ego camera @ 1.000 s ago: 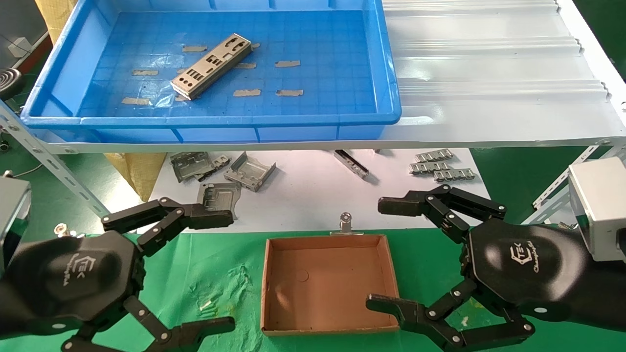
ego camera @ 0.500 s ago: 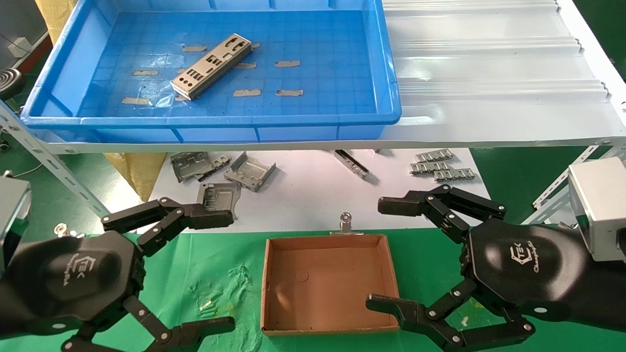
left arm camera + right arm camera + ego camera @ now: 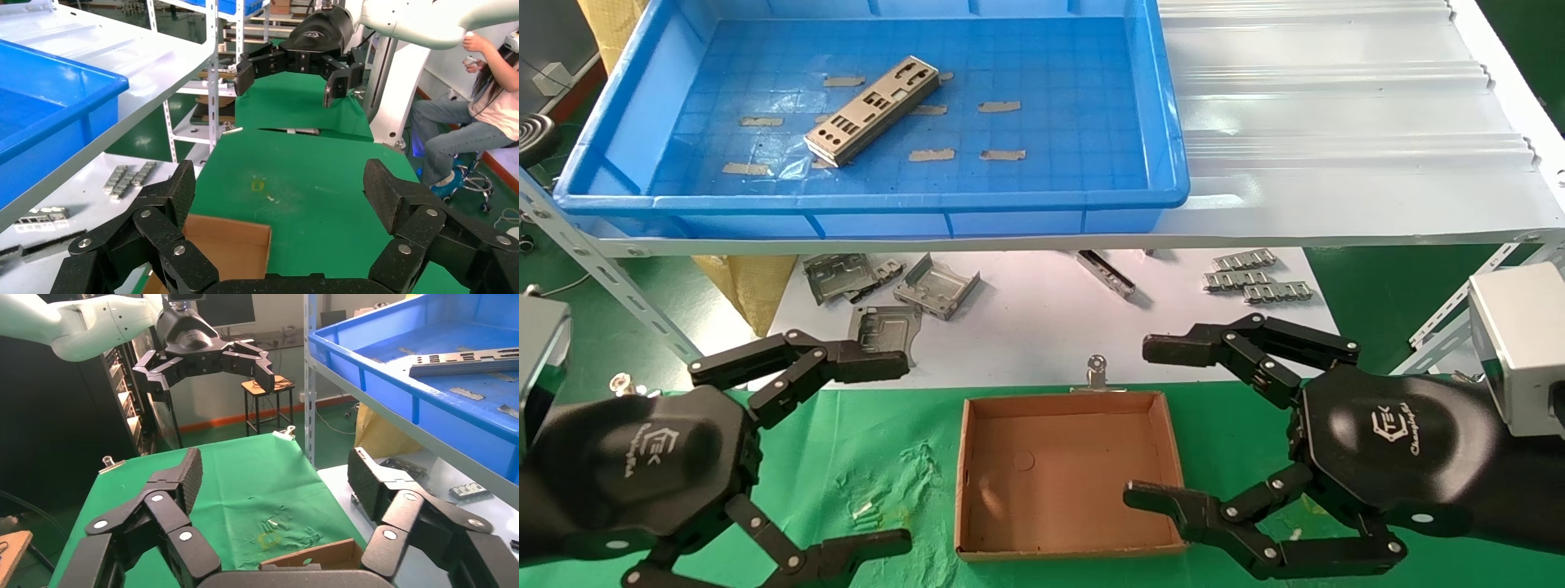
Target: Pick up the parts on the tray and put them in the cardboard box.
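Observation:
One silver-grey punched plate (image 3: 872, 110) lies slantwise on the floor of the blue tray (image 3: 1164, 122) on the upper shelf; it also shows in the right wrist view (image 3: 465, 361). The brown cardboard box (image 3: 967, 474) sits empty on the green cloth between my arms, and shows in the left wrist view (image 3: 232, 245) and the right wrist view (image 3: 318, 557). My left gripper (image 3: 895, 449) is open and empty, low at the left of the box. My right gripper (image 3: 1152, 425) is open and empty at the box's right edge.
Folded grey brackets (image 3: 936, 286) and small ridged strips (image 3: 1254, 278) lie on the white sheet under the shelf. A white corrugated sheet (image 3: 1336, 106) covers the shelf to the right of the tray. A binder clip (image 3: 1097, 376) sits behind the box. A person (image 3: 477, 122) sits beyond the table.
My right gripper has closed slightly, its lower finger now over the box's right corner. The left arm and the plate have not moved.

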Robot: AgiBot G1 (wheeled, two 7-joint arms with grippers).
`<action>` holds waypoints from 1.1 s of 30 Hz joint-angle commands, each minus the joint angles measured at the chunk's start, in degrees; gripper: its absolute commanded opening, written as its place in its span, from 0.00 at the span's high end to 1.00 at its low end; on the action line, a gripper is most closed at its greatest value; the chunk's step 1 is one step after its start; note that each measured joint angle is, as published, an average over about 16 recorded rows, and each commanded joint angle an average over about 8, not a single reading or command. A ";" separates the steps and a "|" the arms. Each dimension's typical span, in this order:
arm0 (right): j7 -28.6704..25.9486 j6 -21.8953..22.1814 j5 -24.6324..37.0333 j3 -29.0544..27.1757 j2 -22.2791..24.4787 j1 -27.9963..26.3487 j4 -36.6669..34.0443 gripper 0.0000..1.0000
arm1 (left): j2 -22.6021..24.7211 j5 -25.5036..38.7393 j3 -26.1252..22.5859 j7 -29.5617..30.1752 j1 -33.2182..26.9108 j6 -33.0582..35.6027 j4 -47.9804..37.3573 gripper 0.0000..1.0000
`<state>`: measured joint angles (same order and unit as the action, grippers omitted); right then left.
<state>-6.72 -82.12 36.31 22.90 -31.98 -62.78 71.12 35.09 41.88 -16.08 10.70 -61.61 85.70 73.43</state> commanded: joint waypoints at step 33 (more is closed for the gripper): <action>0.00 0.00 0.00 0.00 0.00 0.00 0.00 1.00 | 0.00 0.00 0.00 0.00 0.00 0.00 0.00 0.00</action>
<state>-6.72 -82.12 36.31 22.90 -31.98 -62.77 71.12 35.09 41.88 -16.08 10.70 -61.61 85.70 73.43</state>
